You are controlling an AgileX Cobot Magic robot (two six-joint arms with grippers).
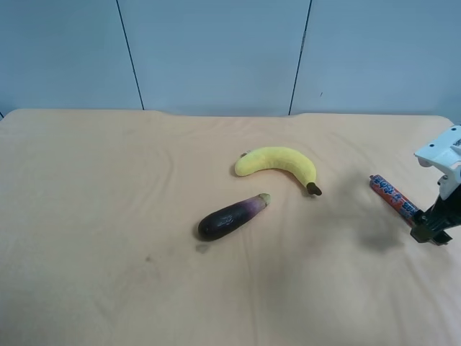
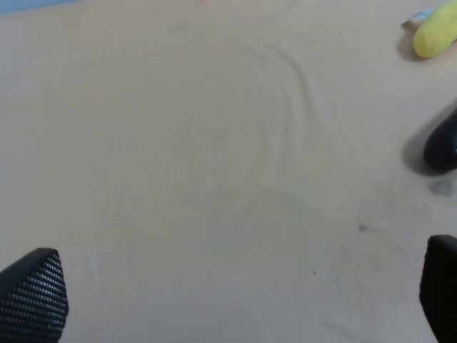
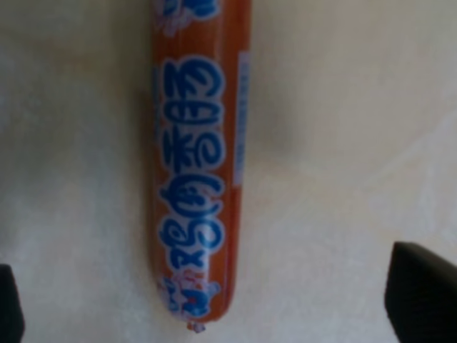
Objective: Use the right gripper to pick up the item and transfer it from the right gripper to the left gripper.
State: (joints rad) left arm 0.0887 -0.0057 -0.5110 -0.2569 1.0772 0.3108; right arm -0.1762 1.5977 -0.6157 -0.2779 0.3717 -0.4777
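Observation:
The item (image 1: 392, 196) is a slim red wrapped stick with blue and white print, lying on the tan cloth at the exterior high view's right. My right gripper (image 1: 431, 229), black under a white housing, is at the item's near end. In the right wrist view the item (image 3: 196, 164) lies lengthwise between the two wide-apart fingertips of the right gripper (image 3: 214, 300), which is open and holds nothing. My left gripper (image 2: 235, 300) is open and empty over bare cloth. Its arm is out of the exterior high view.
A yellow banana (image 1: 279, 163) and a dark purple eggplant (image 1: 230, 218) lie mid-table, left of the item. Both show at the edge of the left wrist view, the banana (image 2: 435, 32) and the eggplant (image 2: 443, 143). A tan cloth (image 1: 108, 216) covers the table; a blue wall (image 1: 216, 50) stands behind.

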